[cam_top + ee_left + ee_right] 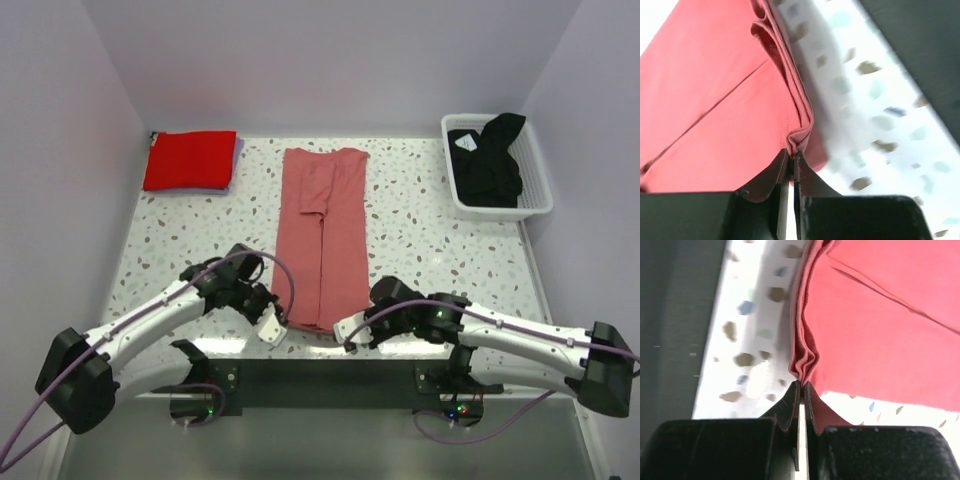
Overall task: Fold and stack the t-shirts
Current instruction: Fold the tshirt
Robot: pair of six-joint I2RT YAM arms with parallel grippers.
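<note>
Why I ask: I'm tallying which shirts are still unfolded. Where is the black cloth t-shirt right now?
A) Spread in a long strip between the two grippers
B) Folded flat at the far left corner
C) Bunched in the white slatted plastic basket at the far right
C: the black cloth t-shirt lies crumpled inside the white slatted plastic basket, one part draped over its far rim.

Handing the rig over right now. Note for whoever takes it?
Left end effector: shut on the near left corner of the salmon-pink t-shirt.
Right end effector: shut on its near right corner.
That shirt lies mid-table as a long strip, sides folded in.
Red t-shirt: folded, far left corner.
Black t-shirt: crumpled in the white basket.
To do: fold pink end to end, stack it; then black.
</note>
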